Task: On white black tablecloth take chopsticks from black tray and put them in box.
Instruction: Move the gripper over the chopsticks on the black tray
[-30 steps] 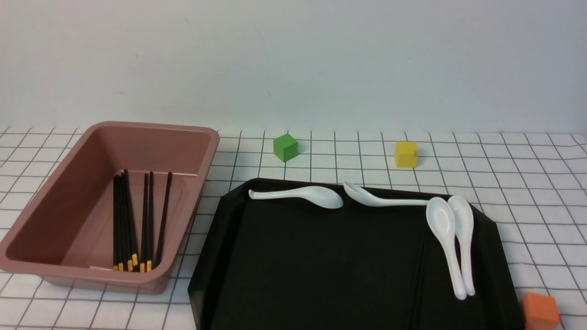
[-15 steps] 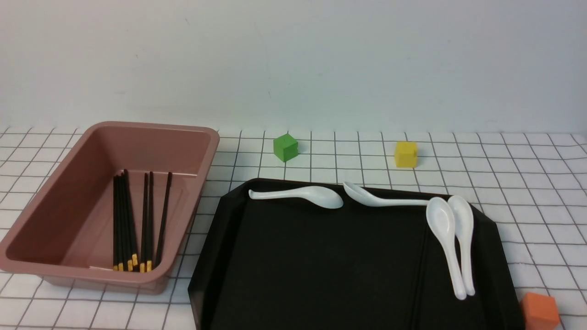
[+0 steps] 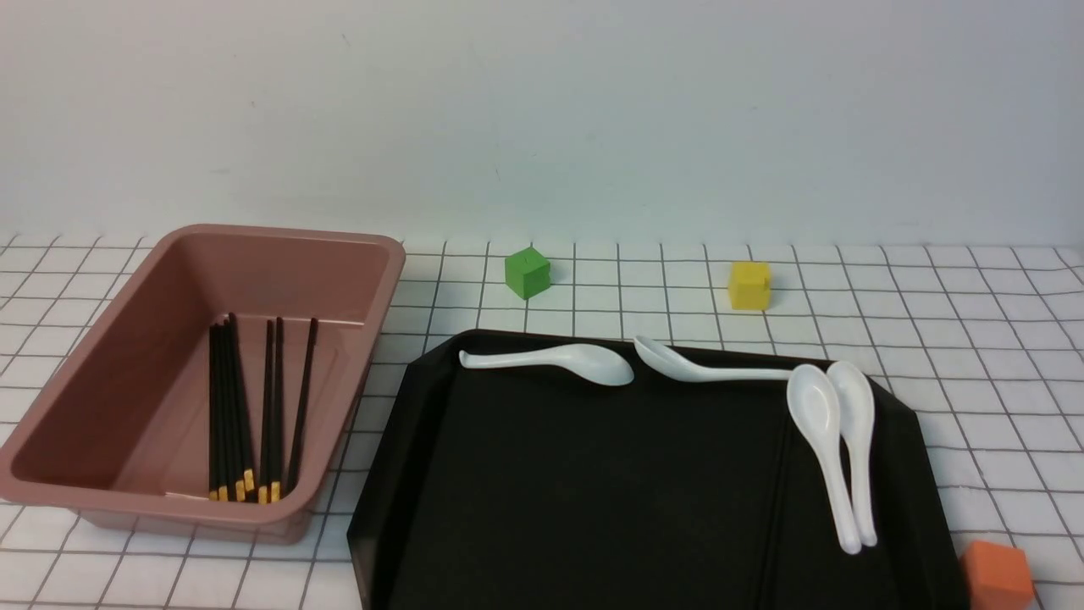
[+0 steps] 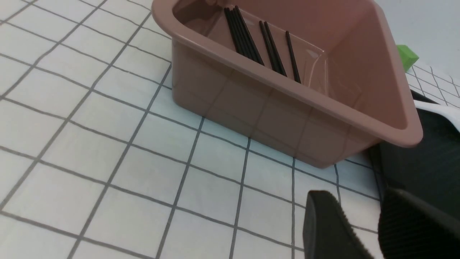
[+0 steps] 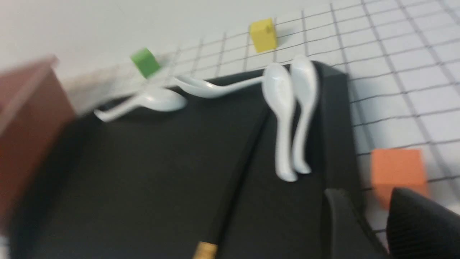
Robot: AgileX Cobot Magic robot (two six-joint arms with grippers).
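Black chopstick (image 3: 772, 508) lying lengthwise, pointing forward

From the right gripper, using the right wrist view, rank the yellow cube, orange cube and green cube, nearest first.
1. Orange cube, just outside the tray's right side.
2. Yellow cube, beyond the tray's far edge.
3. Green cube, also beyond it, farther left.

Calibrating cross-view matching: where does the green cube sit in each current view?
Front: green cube on the cloth beyond the tray's far edge, between box and yellow cube.
Left wrist: near the picture's right edge, partly hidden behind the box rim.
Right wrist: upper left part of the picture, between box and yellow cube, slightly blurred.
Shared landmark: the pinkish-brown box, in all three, cropped in both wrist views.
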